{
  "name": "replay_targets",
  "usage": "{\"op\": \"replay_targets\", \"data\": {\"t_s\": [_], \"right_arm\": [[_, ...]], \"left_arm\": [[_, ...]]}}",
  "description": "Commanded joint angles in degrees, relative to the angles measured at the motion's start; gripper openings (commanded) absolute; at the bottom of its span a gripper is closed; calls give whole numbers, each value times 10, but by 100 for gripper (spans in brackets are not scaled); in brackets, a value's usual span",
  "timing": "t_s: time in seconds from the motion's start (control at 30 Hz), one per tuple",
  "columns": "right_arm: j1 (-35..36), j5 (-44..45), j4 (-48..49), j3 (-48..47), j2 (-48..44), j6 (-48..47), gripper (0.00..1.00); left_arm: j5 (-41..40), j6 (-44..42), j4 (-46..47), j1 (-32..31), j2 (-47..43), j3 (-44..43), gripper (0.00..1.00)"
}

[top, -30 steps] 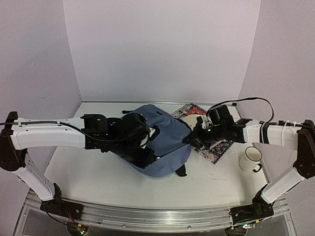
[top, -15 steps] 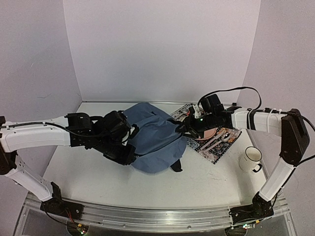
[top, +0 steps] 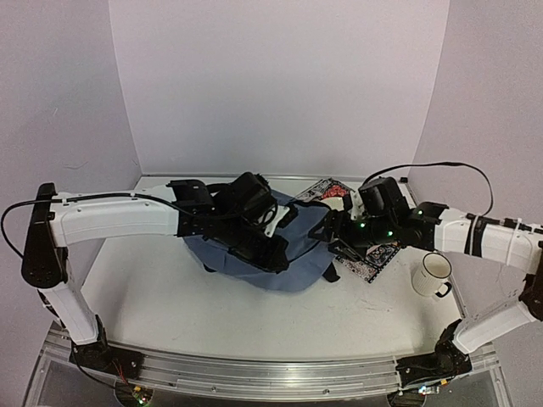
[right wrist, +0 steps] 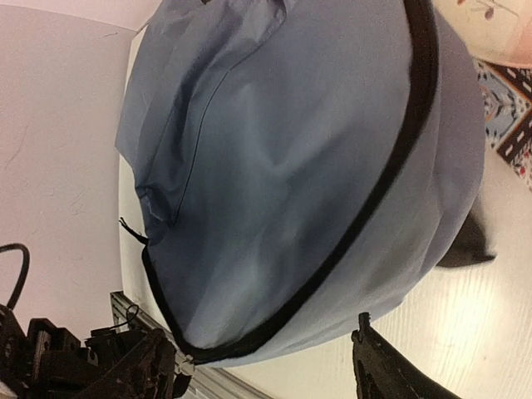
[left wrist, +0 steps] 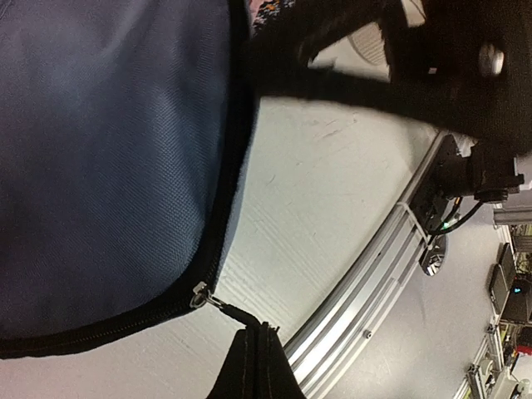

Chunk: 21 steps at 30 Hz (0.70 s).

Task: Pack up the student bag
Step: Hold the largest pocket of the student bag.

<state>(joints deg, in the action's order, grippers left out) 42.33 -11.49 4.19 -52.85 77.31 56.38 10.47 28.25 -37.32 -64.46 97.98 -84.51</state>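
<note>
Currently, your bag [top: 299, 253] lies slumped at the middle of the table [top: 161, 297], between the two arms. Its grey-blue fabric is rumpled, and in the top view a black strap [top: 329, 271] pokes out at its 4 o'clock. Your left gripper [left wrist: 251, 342] reaches over the bag from 9 o'clock and sits at the bag's near edge. Its jaws are pinched fully together on the black zipper pull [left wrist: 231, 316], which runs straight from the fingertips to the metal slider [left wrist: 200, 295] at a bend in the black zipper line. Past that edge, bare table leads to the metal rail [left wrist: 366, 283]. Your right gripper [top: 336, 231] comes in from 3 o'clock and hovers just beside the bag's right side; you cannot tell whether it touches the fabric. Its jaws are spread wide and hold nothing. In its wrist view one finger [right wrist: 378, 366] stands off at 5 o'clock over the table, with the bag ahead of it rather than between the jaws. The other finger cannot be picked out among the dark shapes at 7 o'clock. A patterned mat [top: 379, 254] lies at the bag's 3 o'clock, partly under the right arm. A white mug [top: 434, 273] stands upright beyond it, well apart from the bag.
</note>
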Motion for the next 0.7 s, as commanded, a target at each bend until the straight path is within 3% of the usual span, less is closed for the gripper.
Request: {"op": "replay_targets", "data": {"t_s": [0.0,0.17,0.27,0.33,0.53,0.6,0.67], "right_arm": [[40,52,-8,42,-27,81,73],[66,71,54,62,-3,122,72],[66,81,72,57,16,127,66],[66,73,79,51,28,124,56],[66,74,62,53,9,105,7],[65,81,28,43,-2,90,0],[65,80,10,33,-12,79,0]], "left_arm": [[68,-47,65,-14,17,-77,0],[86,-55,66,-16,29,-84,0],[83,-57,66,-16,21,-75,0],[73,-58,66,-16,11,-62,0],[4,-52,37,-12,-40,11,0],[-33,-43,13,-1,-66,51,0],[-54,-33,-12,15,-92,88,0]]}}
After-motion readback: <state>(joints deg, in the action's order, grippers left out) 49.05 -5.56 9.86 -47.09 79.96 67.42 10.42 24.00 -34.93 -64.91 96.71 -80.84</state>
